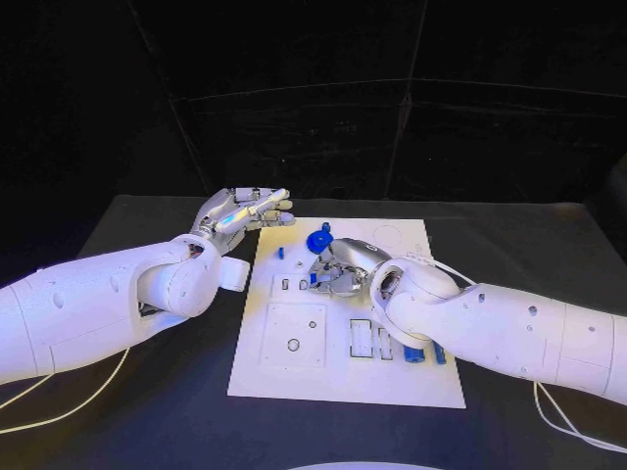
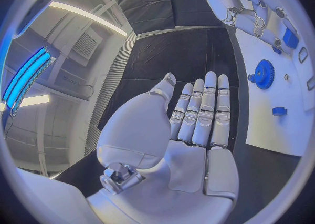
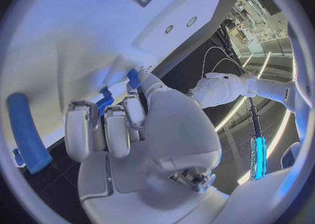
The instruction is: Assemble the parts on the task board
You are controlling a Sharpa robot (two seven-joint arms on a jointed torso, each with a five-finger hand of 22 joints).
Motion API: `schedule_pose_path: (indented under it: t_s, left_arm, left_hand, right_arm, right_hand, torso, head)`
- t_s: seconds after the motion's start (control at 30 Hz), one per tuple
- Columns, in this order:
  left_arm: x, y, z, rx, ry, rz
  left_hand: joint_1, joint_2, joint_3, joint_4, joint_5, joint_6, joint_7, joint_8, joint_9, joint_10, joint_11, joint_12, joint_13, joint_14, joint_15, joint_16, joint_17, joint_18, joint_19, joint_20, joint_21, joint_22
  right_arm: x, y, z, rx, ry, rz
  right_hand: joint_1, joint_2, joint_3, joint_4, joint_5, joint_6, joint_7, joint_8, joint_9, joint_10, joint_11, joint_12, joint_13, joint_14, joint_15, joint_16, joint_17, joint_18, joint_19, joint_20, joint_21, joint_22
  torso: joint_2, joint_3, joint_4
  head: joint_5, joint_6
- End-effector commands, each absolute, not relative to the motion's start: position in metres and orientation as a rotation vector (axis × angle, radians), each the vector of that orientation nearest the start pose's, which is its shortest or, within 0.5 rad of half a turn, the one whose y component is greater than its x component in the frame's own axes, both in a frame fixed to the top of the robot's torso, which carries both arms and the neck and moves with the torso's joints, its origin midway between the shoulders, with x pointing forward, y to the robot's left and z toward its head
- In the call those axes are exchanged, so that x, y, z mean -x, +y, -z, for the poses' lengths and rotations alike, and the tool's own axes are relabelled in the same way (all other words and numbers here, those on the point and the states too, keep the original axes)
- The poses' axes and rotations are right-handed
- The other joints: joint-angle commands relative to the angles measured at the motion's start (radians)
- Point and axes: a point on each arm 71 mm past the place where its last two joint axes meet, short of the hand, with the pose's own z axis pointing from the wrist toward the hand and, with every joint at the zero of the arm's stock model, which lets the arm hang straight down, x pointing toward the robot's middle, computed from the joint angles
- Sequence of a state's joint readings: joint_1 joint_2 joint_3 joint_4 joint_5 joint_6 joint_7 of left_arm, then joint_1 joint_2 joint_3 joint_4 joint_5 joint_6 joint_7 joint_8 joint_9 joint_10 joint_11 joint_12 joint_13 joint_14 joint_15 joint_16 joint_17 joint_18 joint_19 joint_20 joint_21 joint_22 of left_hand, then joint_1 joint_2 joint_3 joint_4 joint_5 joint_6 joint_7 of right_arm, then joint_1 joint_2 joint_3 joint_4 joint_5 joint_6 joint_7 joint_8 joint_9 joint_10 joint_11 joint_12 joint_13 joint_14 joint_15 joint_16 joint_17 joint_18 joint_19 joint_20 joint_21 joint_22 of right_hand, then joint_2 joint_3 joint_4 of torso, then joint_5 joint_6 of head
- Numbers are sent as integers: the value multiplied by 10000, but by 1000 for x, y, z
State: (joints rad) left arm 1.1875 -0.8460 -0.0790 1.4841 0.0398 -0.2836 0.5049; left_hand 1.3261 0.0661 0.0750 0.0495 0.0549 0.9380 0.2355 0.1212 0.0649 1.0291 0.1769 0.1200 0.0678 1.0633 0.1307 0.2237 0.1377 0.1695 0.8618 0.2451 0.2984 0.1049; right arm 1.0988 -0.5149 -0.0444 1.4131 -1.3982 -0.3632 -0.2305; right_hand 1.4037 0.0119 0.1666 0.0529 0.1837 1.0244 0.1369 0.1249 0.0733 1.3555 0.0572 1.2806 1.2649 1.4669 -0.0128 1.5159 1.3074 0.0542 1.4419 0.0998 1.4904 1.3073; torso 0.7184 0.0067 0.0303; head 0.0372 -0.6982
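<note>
The white task board (image 1: pixel 345 377) lies in the middle of the black table. My right hand (image 1: pixel 342 267) is curled down over the board's upper middle, just below a blue gear (image 1: pixel 318 238). In the right wrist view its fingertips (image 3: pixel 134 109) pinch a small blue part (image 3: pixel 133 78), with the gear (image 3: pixel 105 98) showing past the fingers. My left hand (image 1: pixel 246 210) hovers off the board's far left corner. Its palm (image 2: pixel 190 155) is flat, fingers straight and together, holding nothing. The gear (image 2: pixel 264 73) and a small blue piece (image 2: pixel 279 111) stand on the board (image 2: pixel 279 134).
Two long blue parts (image 1: pixel 414 352) lie beside slots near the board's right edge, under my right forearm; one such blue rod (image 3: pixel 26 132) lies beside my right hand. A small blue piece (image 1: pixel 278 253) stands left of the gear. Black table surrounds the board.
</note>
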Motion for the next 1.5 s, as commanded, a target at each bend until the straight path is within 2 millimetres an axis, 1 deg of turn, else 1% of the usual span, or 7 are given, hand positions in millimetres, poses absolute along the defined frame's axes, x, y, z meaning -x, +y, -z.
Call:
schedule_pose_path:
  t_s: [0.03,0.4,0.9,1.07,1.2,1.37,1.5]
  left_arm:
    - [-490,223,192,11091,13374,15848]
    - [-490,223,192,11093,13367,15833]
    - [-490,223,192,11096,13380,15840]
    - [-490,223,192,11094,13370,15831]
    - [-490,223,192,11094,13367,15828]
    - [-490,223,192,11101,13365,15804]
    - [-490,224,193,11109,13362,15780]
  left_hand:
    - [111,-17,5,-78,25,-86,11,0,10,-55,30,-15,-9,-22,31,-34,15,134,73,13,-62,-15]
    - [108,-17,7,-79,25,-86,14,1,10,-55,31,-16,-9,-24,32,-37,16,134,71,14,-65,-18]
    - [105,-21,8,-81,25,-91,16,-1,9,-59,34,-19,-10,-29,34,-42,16,133,68,15,-69,-20]
    - [105,-21,8,-81,25,-91,16,-1,9,-59,34,-19,-10,-29,34,-42,16,133,68,15,-69,-20]
    - [105,-21,8,-81,25,-91,16,-1,9,-59,34,-19,-10,-29,34,-42,16,133,68,15,-69,-20]
    - [100,-27,11,-87,24,-106,23,-7,7,-73,41,-27,-12,-42,41,-54,15,131,61,19,-79,-28]
    - [98,-32,11,-89,25,-114,26,-11,5,-80,44,-31,-13,-47,43,-59,15,131,58,20,-82,-30]
  right_arm:
    - [-468,-71,243,826,18144,-7473]
    - [-467,-69,242,814,18076,-7546]
    - [-468,-70,242,717,17974,-7449]
    - [-468,-71,242,651,17944,-7406]
    - [-468,-70,241,553,17780,-7415]
    - [-467,-70,237,434,17364,-7500]
    - [-466,-70,235,336,17025,-7633]
  right_hand:
    - [-53,-130,51,-22,9,-29,72,-65,-14,-86,6,-66,-33,742,4,24,1246,-122,-89,0,-19,840]
    - [-399,-576,-161,97,148,-305,173,-243,-50,-215,102,-232,-186,734,87,2,1211,-115,-111,72,-42,812]
    - [-499,-653,-255,164,109,-388,193,-285,-48,-265,125,-298,-254,730,108,-6,1199,-110,-123,95,-54,795]
    - [-613,-717,-394,264,-76,-500,208,-334,-47,-336,144,-390,-349,723,127,-22,1170,-102,-149,117,-75,761]
    - [-752,-812,-669,421,-181,-842,273,-479,-67,-599,205,-703,-673,717,174,-37,1146,-87,-199,154,-113,696]
    - [-874,-873,-998,645,-108,-1275,379,-593,-77,-781,300,-864,-870,696,252,-77,1066,-60,-291,217,-179,577]
    - [-771,-913,-1234,749,-125,-1690,484,-598,-80,-922,393,-959,-1011,683,330,-101,1023,-38,-363,289,-233,484]
  torso:
    - [0,-5,1]
    - [3,-4,5]
    - [0,-5,-4]
    - [-3,-7,1]
    - [-2,-3,5]
    - [0,-2,3]
    - [-4,4,-2]
  head:
    - [14,-19]
    - [5,-37]
    - [-7,-42]
    - [-19,-42]
    - [-40,-45]
    - [-54,-41]
    - [-52,-41]
